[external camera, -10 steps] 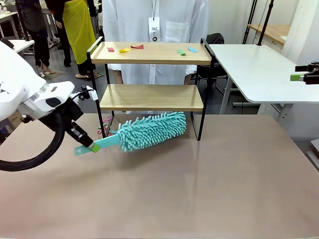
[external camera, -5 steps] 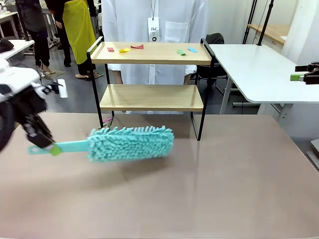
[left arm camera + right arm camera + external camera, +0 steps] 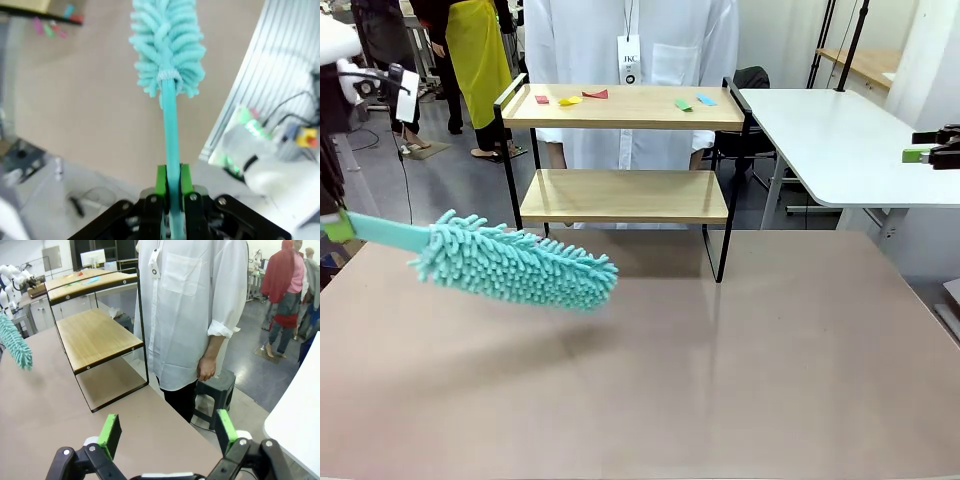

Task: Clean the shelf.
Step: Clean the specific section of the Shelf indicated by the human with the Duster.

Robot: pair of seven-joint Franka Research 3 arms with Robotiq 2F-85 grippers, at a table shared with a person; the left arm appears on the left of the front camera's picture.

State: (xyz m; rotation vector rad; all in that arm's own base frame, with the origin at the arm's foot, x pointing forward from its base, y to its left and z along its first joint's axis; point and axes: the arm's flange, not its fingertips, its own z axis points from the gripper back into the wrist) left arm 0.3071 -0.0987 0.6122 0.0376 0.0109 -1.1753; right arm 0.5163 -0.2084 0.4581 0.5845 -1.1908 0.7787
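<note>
Teal fluffy duster (image 3: 515, 265) hangs over the tan desk (image 3: 740, 380), left of the shelf (image 3: 625, 195) and clear of its black frame. The shelf stands at the desk's far edge, with lots of bare desk in front. Left fingers (image 3: 161, 177) pinch the duster's handle. Right fingers (image 3: 111, 432) are spread wide, far right of the shelf. A second ago the duster was right by the shelf's bottom; now it has swung out left.

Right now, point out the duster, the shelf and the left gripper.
duster (image 3: 520, 266): front view, middle of the fluffy teal head.
shelf (image 3: 630, 105): front view, bare part of the top board.
left gripper (image 3: 173, 176): left wrist view, between the green pads clamped on the duster's handle.
</note>
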